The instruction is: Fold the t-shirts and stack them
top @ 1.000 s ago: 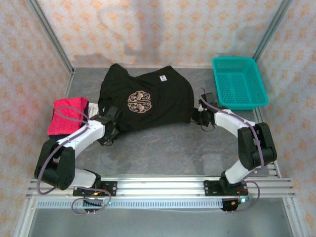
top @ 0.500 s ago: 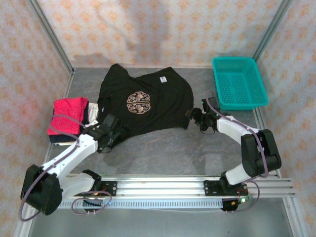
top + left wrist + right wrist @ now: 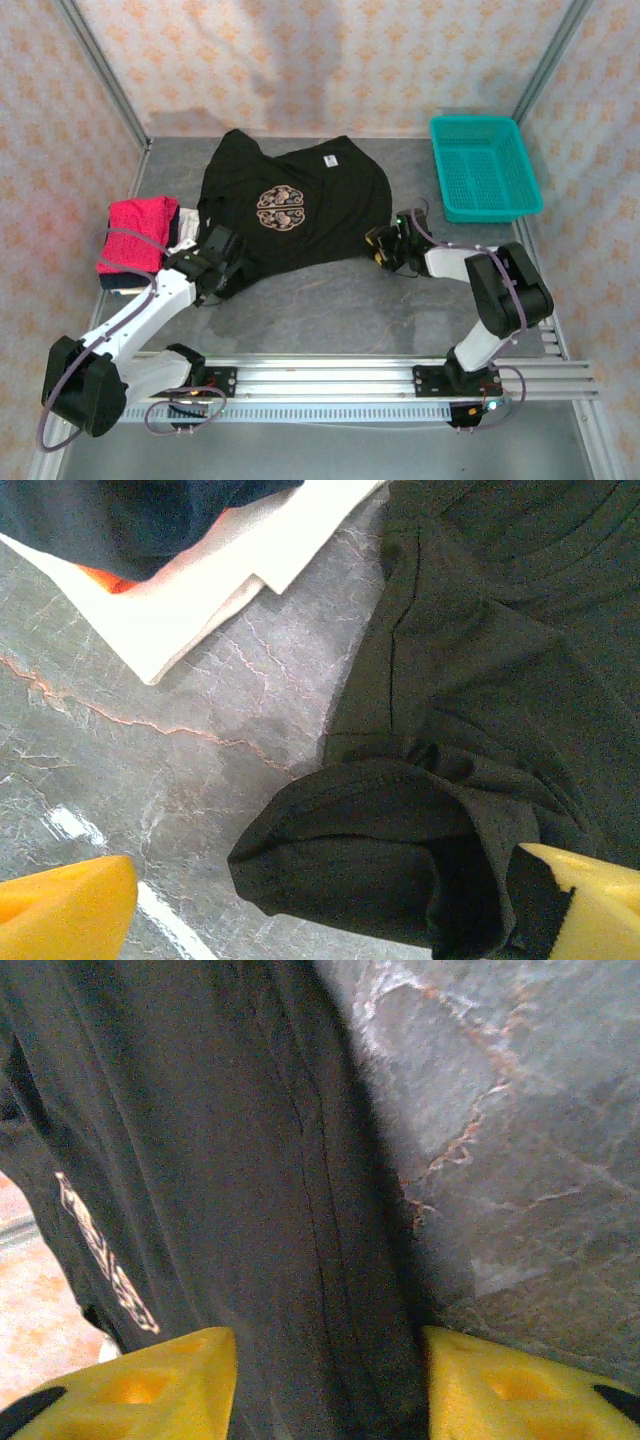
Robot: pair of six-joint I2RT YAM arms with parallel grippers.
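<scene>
One black t-shirt [image 3: 330,215] lay spread face-up across the middle of the grey bench [image 3: 330,295]. Its round beige emblem [image 3: 280,208] and small white label [image 3: 328,158] were showing, and one sleeve [image 3: 370,850] was rolled over. One crimson-pink t-shirt [image 3: 135,232] sat folded atop a pile of folded cloth [image 3: 200,590] at the left edge. One teal mesh basket [image 3: 485,170] stood at the far right, its whole floor showing. The left fingers [image 3: 60,905] gaped wide around the rolled sleeve. The right fingers [image 3: 150,1380] stood partly apart astride the black shirt's edge.
</scene>
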